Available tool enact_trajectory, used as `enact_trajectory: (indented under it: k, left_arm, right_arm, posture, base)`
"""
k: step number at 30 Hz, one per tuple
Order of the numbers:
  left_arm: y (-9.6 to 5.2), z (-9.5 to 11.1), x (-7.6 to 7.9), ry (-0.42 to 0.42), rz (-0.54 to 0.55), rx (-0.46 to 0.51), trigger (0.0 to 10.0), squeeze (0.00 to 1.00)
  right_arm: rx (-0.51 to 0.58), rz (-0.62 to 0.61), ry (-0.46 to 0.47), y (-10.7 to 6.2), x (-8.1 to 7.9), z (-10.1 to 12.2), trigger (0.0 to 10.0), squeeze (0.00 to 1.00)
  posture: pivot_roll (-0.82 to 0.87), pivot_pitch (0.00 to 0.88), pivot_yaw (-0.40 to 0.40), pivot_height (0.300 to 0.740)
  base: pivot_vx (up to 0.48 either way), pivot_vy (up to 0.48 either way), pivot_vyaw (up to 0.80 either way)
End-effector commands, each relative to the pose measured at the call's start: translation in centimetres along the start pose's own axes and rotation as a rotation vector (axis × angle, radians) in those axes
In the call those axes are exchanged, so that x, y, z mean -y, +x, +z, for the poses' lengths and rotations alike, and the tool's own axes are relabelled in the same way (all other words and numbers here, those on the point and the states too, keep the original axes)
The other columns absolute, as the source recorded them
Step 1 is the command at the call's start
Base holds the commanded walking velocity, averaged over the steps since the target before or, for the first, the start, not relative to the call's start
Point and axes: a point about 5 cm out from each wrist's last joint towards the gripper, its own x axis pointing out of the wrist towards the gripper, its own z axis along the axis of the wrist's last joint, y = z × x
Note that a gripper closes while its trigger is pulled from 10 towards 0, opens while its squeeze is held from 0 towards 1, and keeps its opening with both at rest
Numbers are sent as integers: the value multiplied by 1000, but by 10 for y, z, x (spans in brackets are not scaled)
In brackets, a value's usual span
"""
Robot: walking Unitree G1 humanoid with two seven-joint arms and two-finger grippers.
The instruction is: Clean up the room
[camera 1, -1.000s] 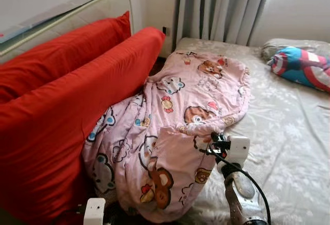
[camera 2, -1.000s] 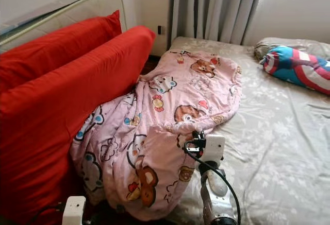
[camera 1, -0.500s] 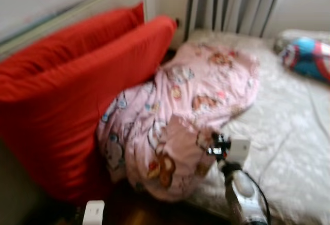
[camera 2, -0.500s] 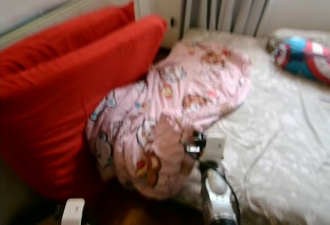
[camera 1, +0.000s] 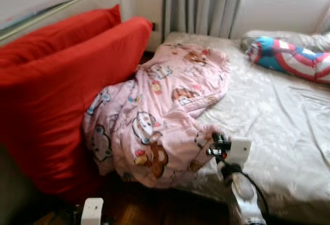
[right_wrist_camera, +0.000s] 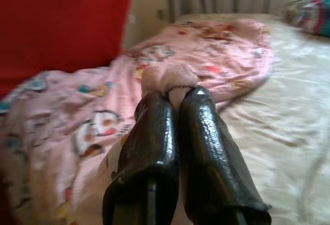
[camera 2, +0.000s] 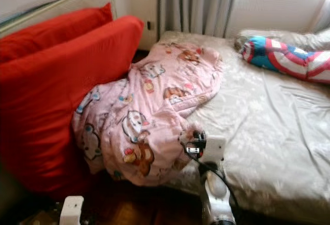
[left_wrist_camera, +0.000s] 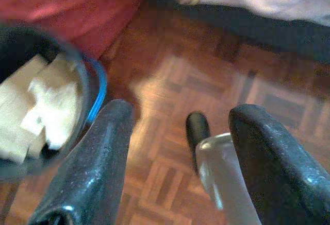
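Note:
A pink cartoon-print blanket [camera 1: 160, 106] lies crumpled across the near left corner of the bed [camera 1: 278, 132] and hangs over its edge toward the floor. My right gripper [right_wrist_camera: 174, 93] is shut on a bunched fold of the blanket [right_wrist_camera: 167, 75] near the bed's edge; in the head views it sits at the blanket's lower right hem [camera 1: 212, 141]. Low at the left, my left gripper [left_wrist_camera: 180, 117] is open above the parquet floor [left_wrist_camera: 170, 75]. A blurred clear object with a black tip [left_wrist_camera: 206, 148] shows between its fingers.
Two large red cushions [camera 1: 67, 81] lean against the left wall beside the bed. A striped blue, red and white bolster [camera 1: 289, 57] lies at the bed's far end by grey curtains [camera 1: 201, 3]. A dark bucket with a blue rim [left_wrist_camera: 95, 88] holding white scraps stands on the floor.
The whole view has shifted and drawn back, with blur in between, so the floor under the blanket now shows. The right gripper stays shut on the blanket fold.

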Motion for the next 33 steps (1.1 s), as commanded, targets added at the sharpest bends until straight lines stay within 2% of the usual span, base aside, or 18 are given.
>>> enact_trajectory:
  k: [1,11,18,24,28,31,33]
  left_arm:
    - [-2,-9,2,3,-5,-40,10000,0]
    - [-2,-9,3,7,-9,-41,10000,0]
    - [-2,-10,3,9,-9,-46,10000,0]
    - [-2,-9,4,30,-16,-42,10000,0]
    - [-2,-9,6,38,-22,-40,10000,0]
    - [-1,-8,8,54,-38,-38,10000,0]
    - [-1,-8,9,58,-41,-38,10000,0]
  right_arm:
    - [9,-17,-6,-4,5,-1,10000,0]
    - [115,7,-50,-1,-1,16,10000,0]
    - [228,3,-160,1,-1,36,10000,0]
    - [314,31,-224,1,-5,52,10000,0]
    - [241,25,-236,1,-3,41,10000,0]
    - [106,-36,-206,-1,7,20,10000,0]
    - [73,-60,-205,-2,11,15,10000,0]
  posture:
    - [-18,29,-7,740]
    - [-18,29,-7,740]
    - [-18,28,-7,740]
    - [-22,29,-6,740]
    - [-22,27,-7,740]
    - [-19,28,-7,740]
    - [-20,29,-7,740]
  base:
    - [-289,0,0]
    - [-289,0,0]
    - [-286,0,0]
    - [0,0,0]
    - [0,0,0]
    - [0,0,0]
    - [0,0,0]
